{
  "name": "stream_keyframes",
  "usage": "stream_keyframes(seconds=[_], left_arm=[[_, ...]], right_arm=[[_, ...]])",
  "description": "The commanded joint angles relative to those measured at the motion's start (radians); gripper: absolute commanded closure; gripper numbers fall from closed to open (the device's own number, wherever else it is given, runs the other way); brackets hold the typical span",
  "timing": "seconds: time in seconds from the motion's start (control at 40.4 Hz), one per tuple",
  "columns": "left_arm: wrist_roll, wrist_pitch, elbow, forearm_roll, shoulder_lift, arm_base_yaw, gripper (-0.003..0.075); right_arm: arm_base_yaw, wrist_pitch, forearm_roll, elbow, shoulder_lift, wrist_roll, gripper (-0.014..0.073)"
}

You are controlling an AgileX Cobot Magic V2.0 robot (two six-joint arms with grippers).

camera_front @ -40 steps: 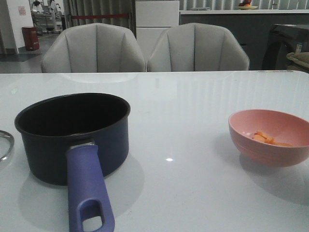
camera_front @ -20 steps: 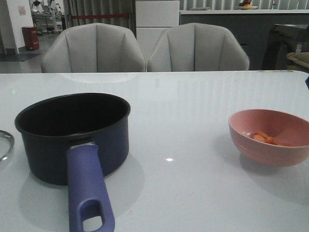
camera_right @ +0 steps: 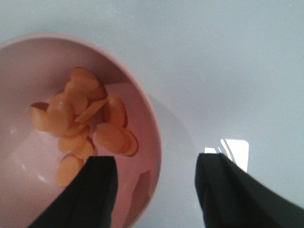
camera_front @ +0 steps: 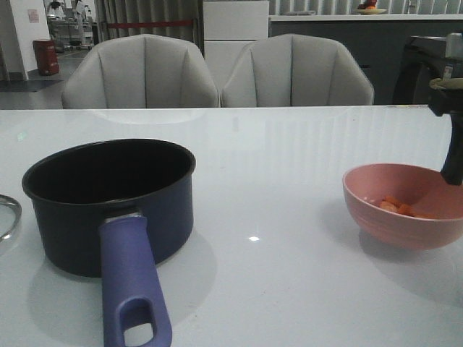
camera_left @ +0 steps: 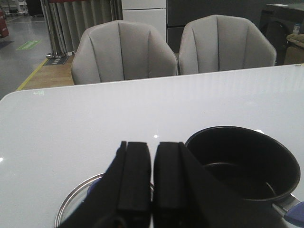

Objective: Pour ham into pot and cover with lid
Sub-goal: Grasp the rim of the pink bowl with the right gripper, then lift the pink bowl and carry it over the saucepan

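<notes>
The dark navy pot (camera_front: 108, 195) stands empty at the front left, its purple-blue handle (camera_front: 134, 289) pointing toward me. Only the metal rim of the lid (camera_front: 7, 215) shows at the left edge. The lid (camera_left: 71, 206) lies under my left gripper (camera_left: 152, 148), which is shut on nothing beside the pot (camera_left: 242, 164). Orange ham (camera_right: 80, 118) slices lie in the pink bowl (camera_right: 28, 57) at the right. My right gripper (camera_right: 156, 164) is open and straddles the bowl's rim, one finger inside and one outside. The inside finger (camera_front: 452, 163) shows over the bowl (camera_front: 405, 217).
Two grey chairs (camera_front: 217, 72) stand behind the table's far edge. The white table (camera_front: 275, 289) stretches bare between pot and bowl. A dark cabinet (camera_front: 427, 65) sits at the back right.
My right gripper has come down into the front view at the right edge and now hangs over the pink bowl. Pot, lid and bowl have not moved.
</notes>
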Motion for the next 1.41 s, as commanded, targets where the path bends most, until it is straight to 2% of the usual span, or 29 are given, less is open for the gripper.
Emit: stream_keyframes(seconds=[0.0,0.099,0.173,0.223,0.297,0.371,0.471,0.718,0.842,1.015,1.189,1.387], left_arm=[[-0.003,-0.086,-0.029,-0.007,0.011,-0.007,0.0606],[-0.003,-0.086,-0.029,-0.007,0.011,-0.007,0.0606],[-0.003,-0.086,-0.029,-0.007,0.011,-0.007,0.0606],[-0.003,-0.086,-0.029,-0.007,0.011,-0.007,0.0606],[-0.003,-0.086,-0.029,-0.007,0.011,-0.007,0.0606],[-0.003,-0.086,-0.029,-0.007,0.011,-0.007,0.0606],[-0.003,-0.086,-0.029,-0.007,0.011,-0.007,0.0606],[-0.003,-0.086,-0.029,-0.008,0.011,-0.007,0.0606],[-0.003,-0.086,-0.029,-0.008,0.011,-0.007,0.0606],[-0.003,-0.086,-0.029,-0.008,0.011,-0.007,0.0606],[-0.003,-0.086,-0.029,-0.008,0.011,-0.007,0.0606],[-0.003,-0.086,-0.029,-0.008,0.011,-0.007,0.0606]], right_arm=[[-0.005,-0.020,0.009,-0.046,0.006,-0.041,0.0118],[-0.005,-0.022,0.031,-0.061,0.051,-0.078,0.0123],[-0.005,-0.018,0.035,-0.070,0.080,-0.101,0.0178],[-0.005,-0.021,0.036,-0.074,0.096,-0.107,0.0271],[-0.005,-0.046,0.037,-0.078,0.110,-0.107,0.0465],[-0.005,-0.074,0.050,-0.080,0.108,-0.107,0.0434],[-0.003,-0.084,0.076,-0.103,0.093,-0.107,0.0466],[0.046,-0.036,0.159,-0.179,0.004,-0.114,0.0463],[0.136,-0.004,0.137,-0.236,-0.032,-0.124,0.0463],[0.315,0.047,0.107,-0.327,-0.038,-0.105,0.0457],[0.486,0.033,0.010,-0.408,-0.033,0.001,0.0456],[0.609,0.015,-0.069,-0.451,0.020,0.133,0.0456]])
